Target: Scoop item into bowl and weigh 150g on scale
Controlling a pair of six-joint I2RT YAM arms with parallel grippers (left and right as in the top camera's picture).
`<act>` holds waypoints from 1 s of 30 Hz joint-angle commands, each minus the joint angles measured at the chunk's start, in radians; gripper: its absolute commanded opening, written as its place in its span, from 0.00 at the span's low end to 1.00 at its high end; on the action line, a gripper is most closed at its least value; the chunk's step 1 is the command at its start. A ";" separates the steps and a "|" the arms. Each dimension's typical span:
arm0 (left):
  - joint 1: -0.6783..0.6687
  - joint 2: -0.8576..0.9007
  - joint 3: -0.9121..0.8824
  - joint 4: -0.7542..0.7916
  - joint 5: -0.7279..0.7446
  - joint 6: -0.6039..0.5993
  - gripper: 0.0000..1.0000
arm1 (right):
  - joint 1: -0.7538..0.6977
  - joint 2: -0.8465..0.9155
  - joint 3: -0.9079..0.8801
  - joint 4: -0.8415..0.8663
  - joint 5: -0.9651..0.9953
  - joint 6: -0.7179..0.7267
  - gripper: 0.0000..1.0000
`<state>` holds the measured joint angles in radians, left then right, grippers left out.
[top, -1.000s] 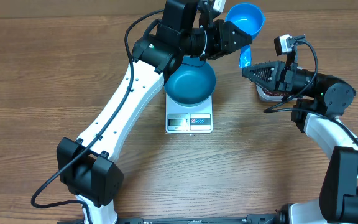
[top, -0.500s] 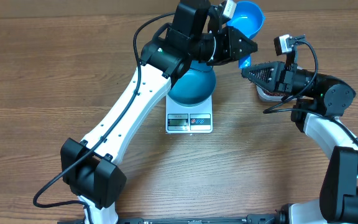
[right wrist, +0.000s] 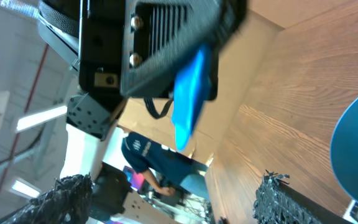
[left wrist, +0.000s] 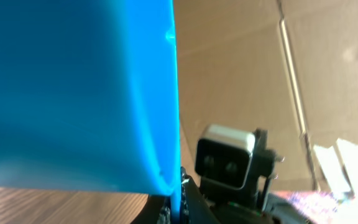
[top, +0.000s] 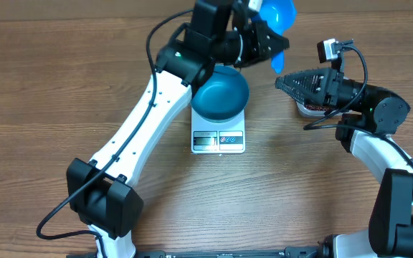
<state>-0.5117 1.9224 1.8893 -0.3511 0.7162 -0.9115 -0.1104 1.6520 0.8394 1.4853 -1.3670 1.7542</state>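
Overhead evenly lit, sharp; wrist views blurred, scoop [left wrist: 73,93] defocused.

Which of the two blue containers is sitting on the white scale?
The deep round bowl; the handled scoop is up in the left gripper.

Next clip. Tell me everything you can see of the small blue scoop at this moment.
The scoop is bright blue and smooth, plastic by its look: a round open cup with a flat handle slanting downward. The left gripper is shut on it near the handle, holding it in the air beside the bowl without touching it. Its wall fills about the left half of the left wrist view. No beans can be seen in it from these views.
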 commanded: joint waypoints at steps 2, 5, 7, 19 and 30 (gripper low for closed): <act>0.014 -0.013 -0.003 0.068 -0.011 -0.076 0.04 | 0.005 -0.027 0.026 -0.031 0.085 0.025 0.85; 0.005 -0.013 -0.003 0.122 0.008 -0.098 0.04 | 0.010 -0.027 0.026 -0.032 0.142 0.031 0.74; -0.008 -0.013 -0.003 0.138 0.007 -0.099 0.04 | 0.010 -0.027 0.026 -0.031 0.191 0.053 0.62; -0.068 -0.013 -0.003 0.243 -0.020 -0.087 0.04 | 0.010 -0.027 0.026 0.059 0.330 0.087 0.38; -0.071 -0.013 -0.003 0.243 -0.018 -0.076 0.04 | 0.010 -0.027 0.026 0.058 0.391 0.085 0.04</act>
<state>-0.5755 1.9224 1.8881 -0.1112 0.6815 -0.9958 -0.1020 1.6409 0.8433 1.5246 -1.0183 1.8397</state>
